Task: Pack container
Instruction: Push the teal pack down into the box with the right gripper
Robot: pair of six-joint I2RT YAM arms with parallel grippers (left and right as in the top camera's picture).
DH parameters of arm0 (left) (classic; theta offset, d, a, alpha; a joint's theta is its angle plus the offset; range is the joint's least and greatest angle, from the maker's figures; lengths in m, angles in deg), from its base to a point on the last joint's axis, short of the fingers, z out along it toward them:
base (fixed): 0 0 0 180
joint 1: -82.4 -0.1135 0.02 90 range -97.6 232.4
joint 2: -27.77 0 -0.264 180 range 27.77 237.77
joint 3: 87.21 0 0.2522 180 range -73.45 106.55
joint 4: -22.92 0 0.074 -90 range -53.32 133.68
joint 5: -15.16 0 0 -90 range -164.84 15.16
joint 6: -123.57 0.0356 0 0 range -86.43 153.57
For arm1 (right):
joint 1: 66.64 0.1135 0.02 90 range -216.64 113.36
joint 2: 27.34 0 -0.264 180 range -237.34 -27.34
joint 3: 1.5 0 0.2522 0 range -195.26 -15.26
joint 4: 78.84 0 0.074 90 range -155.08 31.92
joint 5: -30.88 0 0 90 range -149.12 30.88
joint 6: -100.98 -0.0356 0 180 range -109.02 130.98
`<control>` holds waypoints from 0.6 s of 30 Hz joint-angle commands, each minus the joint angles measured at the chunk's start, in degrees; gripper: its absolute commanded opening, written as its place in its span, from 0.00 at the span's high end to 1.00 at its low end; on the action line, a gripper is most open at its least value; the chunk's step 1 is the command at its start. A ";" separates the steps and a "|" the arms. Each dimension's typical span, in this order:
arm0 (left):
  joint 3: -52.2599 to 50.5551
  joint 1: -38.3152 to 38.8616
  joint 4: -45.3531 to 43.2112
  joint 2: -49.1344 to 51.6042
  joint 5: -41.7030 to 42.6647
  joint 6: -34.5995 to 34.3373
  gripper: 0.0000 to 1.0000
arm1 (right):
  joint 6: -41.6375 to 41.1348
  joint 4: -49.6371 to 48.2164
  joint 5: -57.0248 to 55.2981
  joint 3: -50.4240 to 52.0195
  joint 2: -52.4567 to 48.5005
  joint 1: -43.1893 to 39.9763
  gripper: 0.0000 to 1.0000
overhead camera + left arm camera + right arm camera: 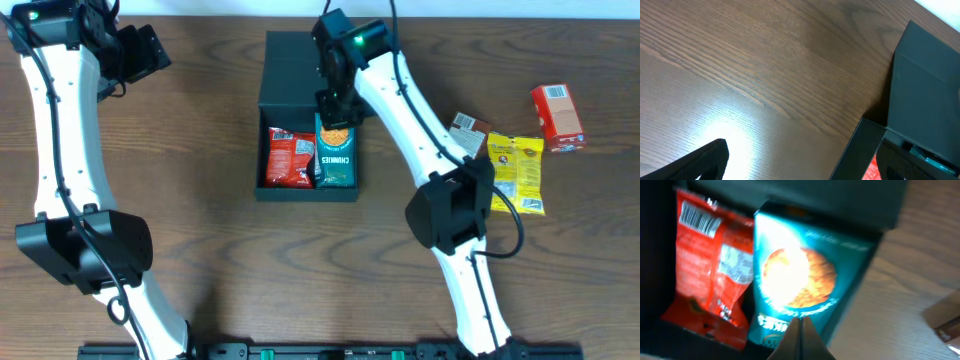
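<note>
dark wooden table is seen from above, with the container lying open at its far middle, the lid flap folded back away from the robot; two things are already packed in it side by side and touching, a red bag on the left and a teal bag on the right; three more things are seen out on the table to the right, well apart from the container: a yellow packet, a red carton and a small brown packet partly hidden by the right arm; the packing is therefore judged to be under way, perhaps near its middle, with those three to be brought in, if all are meant to go, and the lid to be closed; the right arm is stretched forward across the table with its wrist turned down over the container, and the right gripper is held above the teal bag; its fingers are pressed tightly together with nothing seen between them, and whether the bag is touched cannot be told; the left arm is placed at the far left corner, and the left gripper is spread wide, grasping nothing, off to the side of the container and apart from it
</note>
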 commanded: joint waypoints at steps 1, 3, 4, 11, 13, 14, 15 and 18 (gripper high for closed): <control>-0.07 -0.35 0.24 0.24 0.20 1.01 0.04 | 1.25 -0.63 1.46 3.80 1.25 1.88 0.99; -0.07 -0.35 0.31 0.24 0.20 1.01 0.05 | 1.40 -3.02 1.22 9.05 1.25 2.49 0.99; -0.07 -0.35 0.33 0.24 0.20 1.01 0.05 | 1.38 -4.11 1.14 11.13 1.25 2.58 0.99; -0.07 -0.35 0.33 0.24 0.17 1.01 0.05 | 1.36 -9.33 0.83 19.45 1.25 1.73 0.99; -0.07 -0.35 0.33 0.24 0.17 1.01 0.05 | 1.53 -9.68 0.81 19.41 1.27 1.55 0.99; -0.07 -0.35 0.33 0.24 0.20 1.01 0.05 | 1.64 -9.81 0.83 19.06 1.33 1.46 0.99; -0.07 -0.35 0.33 0.24 0.20 1.01 0.05 | 1.64 -9.57 0.83 18.36 1.33 1.42 0.99; -0.07 -0.35 0.33 0.24 0.20 1.01 0.04 | 1.97 -7.21 0.83 14.75 2.21 1.33 0.99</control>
